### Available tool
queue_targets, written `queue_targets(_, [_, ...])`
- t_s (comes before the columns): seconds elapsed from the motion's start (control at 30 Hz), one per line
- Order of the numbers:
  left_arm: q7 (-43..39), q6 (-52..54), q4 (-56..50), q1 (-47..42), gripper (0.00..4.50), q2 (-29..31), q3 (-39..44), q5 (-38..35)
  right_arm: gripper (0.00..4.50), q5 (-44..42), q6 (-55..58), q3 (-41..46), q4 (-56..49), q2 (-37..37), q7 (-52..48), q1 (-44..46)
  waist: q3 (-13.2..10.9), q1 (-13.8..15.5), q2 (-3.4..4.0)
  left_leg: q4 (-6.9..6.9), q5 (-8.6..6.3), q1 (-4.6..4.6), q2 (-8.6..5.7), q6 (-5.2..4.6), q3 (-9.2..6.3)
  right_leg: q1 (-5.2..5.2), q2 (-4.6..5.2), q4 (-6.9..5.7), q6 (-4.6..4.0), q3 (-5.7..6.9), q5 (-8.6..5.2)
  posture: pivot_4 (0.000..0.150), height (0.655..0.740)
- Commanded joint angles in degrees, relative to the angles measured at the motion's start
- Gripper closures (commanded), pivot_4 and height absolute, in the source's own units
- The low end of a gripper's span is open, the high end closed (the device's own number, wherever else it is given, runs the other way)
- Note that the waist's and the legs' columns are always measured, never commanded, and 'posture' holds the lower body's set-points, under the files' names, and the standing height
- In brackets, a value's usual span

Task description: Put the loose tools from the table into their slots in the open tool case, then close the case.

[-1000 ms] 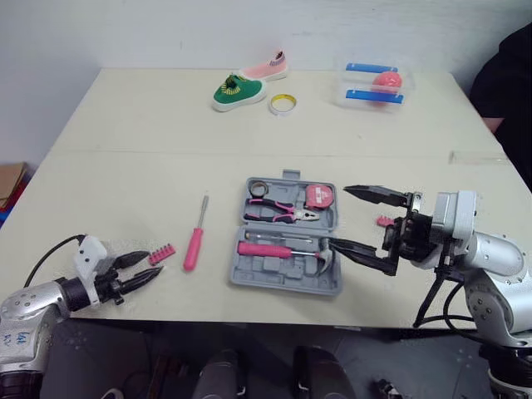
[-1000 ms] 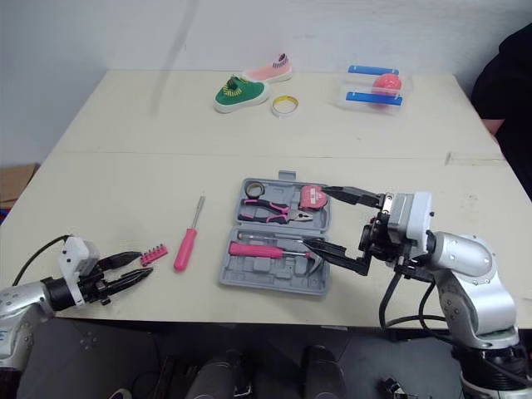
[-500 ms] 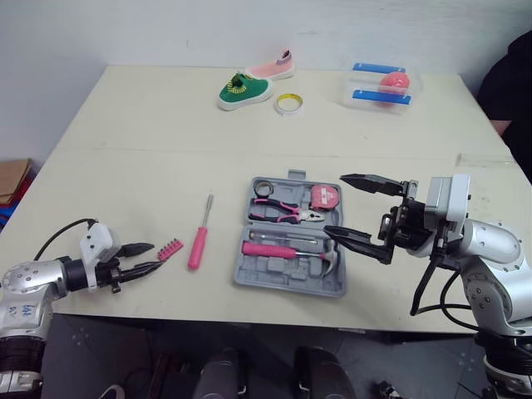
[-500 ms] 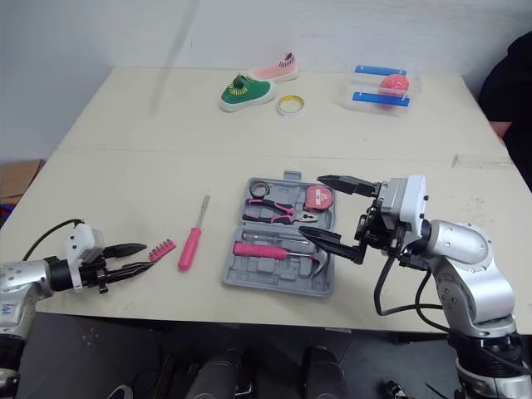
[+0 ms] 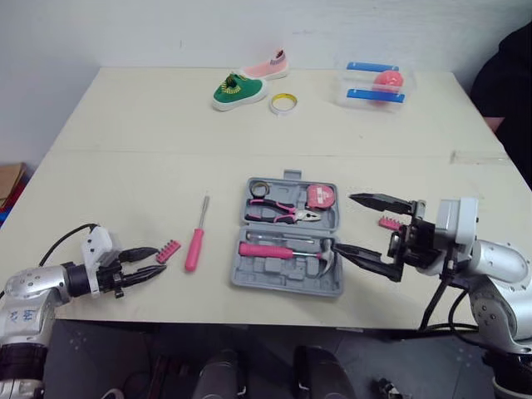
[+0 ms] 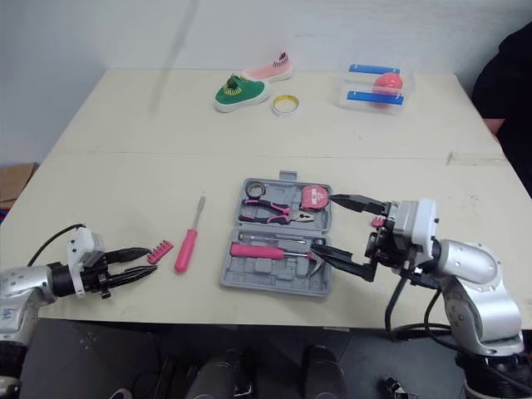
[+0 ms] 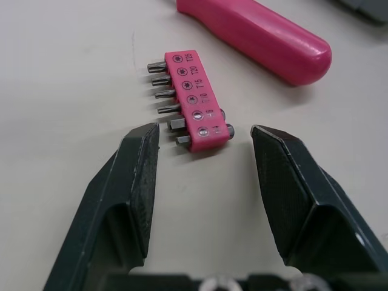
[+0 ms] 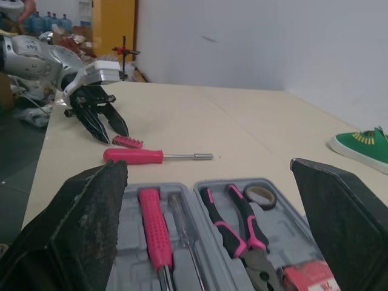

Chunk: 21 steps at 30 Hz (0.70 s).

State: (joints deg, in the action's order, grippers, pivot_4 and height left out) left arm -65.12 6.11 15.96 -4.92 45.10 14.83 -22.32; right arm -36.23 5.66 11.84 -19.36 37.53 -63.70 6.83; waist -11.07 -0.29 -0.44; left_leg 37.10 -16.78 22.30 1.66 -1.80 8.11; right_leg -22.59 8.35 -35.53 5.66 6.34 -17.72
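Observation:
The grey tool case [image 5: 287, 278] lies open at the table's middle, holding pliers [image 5: 281, 213], a tape measure [image 5: 319, 196] and a pink-handled hammer [image 5: 274, 249]. A pink screwdriver [image 5: 194, 241] lies loose to its left. Beside that sits a pink bit holder [image 5: 169, 250]. My left gripper [image 5: 158, 259] is open, its fingertips flanking the near end of the bit holder [image 7: 193, 100] without touching it. My right gripper [image 5: 345, 222] stands wide open at the case's right edge, holding nothing. A small pink piece [image 5: 387, 222] lies on the table behind it.
At the table's far side are a green shoe [image 5: 236, 91], a pink shoe [image 5: 268, 66], a yellow tape roll [image 5: 283, 103] and a clear box [image 5: 376, 83] with a pink ball. A person in dark clothing [image 5: 507, 75] is at the right. The front edge runs close under both grippers.
The camera has shifted. My left gripper has crept up to the bit holder, so its fingertips now stand either side of it. The right gripper stays wide open by the case.

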Motion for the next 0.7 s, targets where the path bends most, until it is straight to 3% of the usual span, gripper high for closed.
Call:
queue_targets(0.03, [4.1,2.5,-3.3,1.6,2.12,-1.5,0.4,0.0,0.0,0.2,-4.2,0.9,1.7,-0.9,-2.4,-0.8,0.0,0.1,0.0,0.02,0.01,-0.02,0.0,0.0,0.01,0.0,0.0,-0.03,0.0,0.0,0.0,0.15,0.74])
queue_targets(0.3, [8.2,2.1,-2.9,0.4,2.12,-3.2,-1.9,2.8,0.0,0.3,-9.3,1.3,6.4,-1.3,-6.4,-2.1,0.0,0.3,0.0,-0.01,-0.08,-0.11,0.01,0.06,-0.03,0.02,0.05,-0.1,-0.04,-0.21,0.14,0.15,0.74])
queue_targets(0.7, [7.0,2.3,-0.3,-0.6,2.12,-3.2,-4.4,4.4,0.0,-0.7,-11.0,2.2,6.3,-1.0,-7.3,-4.7,0.0,0.5,0.02,-0.01,-0.05,-0.12,0.0,0.1,-0.09,0.05,0.08,-0.09,-0.08,-0.22,0.17,0.15,0.74])
